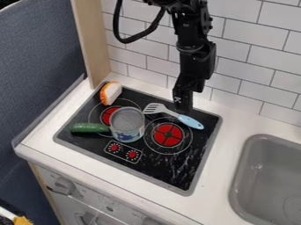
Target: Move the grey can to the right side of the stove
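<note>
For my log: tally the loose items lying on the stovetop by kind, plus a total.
Grey can: 1
Spatula: 1
Toy cucumber: 1
Orange-and-white item: 1
Total: 4

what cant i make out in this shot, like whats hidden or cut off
All in the camera view:
- Grey can: its far side is hidden by its own near side; the print is too small to read.
- Stove: the patch under the can is covered by it.
- Sink: cut off by the right edge.
- Arm: its upper part is cut off by the top edge.
</note>
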Tool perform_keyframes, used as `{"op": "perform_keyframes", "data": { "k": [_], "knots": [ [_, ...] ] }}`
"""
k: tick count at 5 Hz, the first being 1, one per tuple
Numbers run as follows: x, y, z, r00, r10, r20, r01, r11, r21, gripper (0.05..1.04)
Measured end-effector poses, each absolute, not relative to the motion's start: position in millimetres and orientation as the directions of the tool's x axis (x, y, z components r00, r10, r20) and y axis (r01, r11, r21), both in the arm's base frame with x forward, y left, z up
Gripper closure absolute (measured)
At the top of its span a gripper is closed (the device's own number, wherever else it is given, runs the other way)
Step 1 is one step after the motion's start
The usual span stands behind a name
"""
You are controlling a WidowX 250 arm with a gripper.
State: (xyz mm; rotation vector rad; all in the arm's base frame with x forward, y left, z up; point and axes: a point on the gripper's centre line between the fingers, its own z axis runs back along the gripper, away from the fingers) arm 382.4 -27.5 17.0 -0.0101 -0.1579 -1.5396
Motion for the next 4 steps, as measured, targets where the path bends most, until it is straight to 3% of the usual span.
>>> {"op": "perform_keyframes", "data": {
  "k": [2, 3, 4],
  "knots": [
    [364.1, -15.2, -4.7, 0.033, -0.994, 0.101, 0.999, 0.037, 0.034, 0.084],
    [360.5, 3.9, 10.5, 0.000, -0.999, 0.050, 0.997, 0.004, 0.072, 0.084],
    [350.9, 23.4, 10.8, -0.138, -0.990, 0.038, 0.990, -0.137, 0.027, 0.084]
  ]
}}
